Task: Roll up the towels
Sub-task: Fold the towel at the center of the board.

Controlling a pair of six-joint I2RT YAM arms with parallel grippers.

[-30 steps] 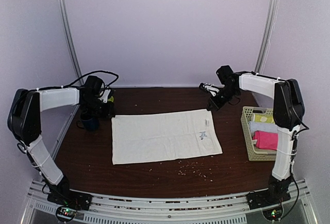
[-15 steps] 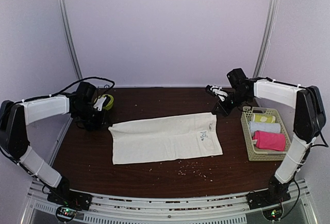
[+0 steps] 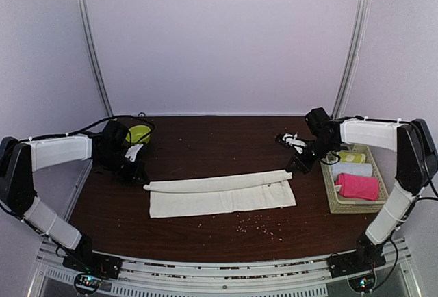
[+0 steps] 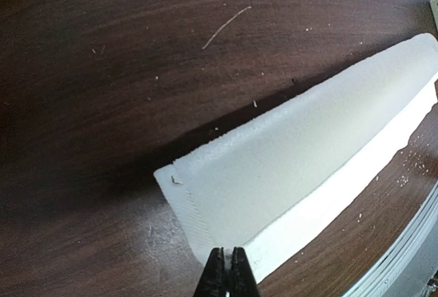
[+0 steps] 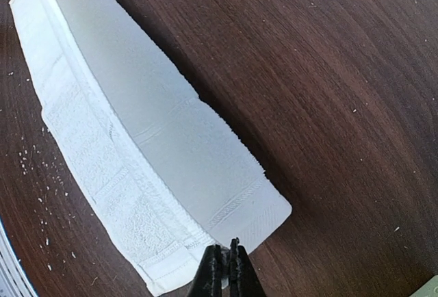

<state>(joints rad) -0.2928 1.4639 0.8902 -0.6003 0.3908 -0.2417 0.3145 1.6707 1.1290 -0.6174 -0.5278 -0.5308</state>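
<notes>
From above, your left pincer (image 3: 139, 176) and right pincer (image 3: 296, 167) were clamped closed on the hem of the cream off-white cloth towel (image 3: 219, 198), stretched between them. Left wrist: that thin pinch might slip. Right wrist: uneven pulling could skew the fold.

Basket (image 3: 327, 189) on table (image 3: 212, 139), right: yellow-green roll (image 3: 350, 156), white roll (image 3: 354, 169) inside. Yellowish object (image 3: 139, 133), maybe bowl, back-left.
</notes>
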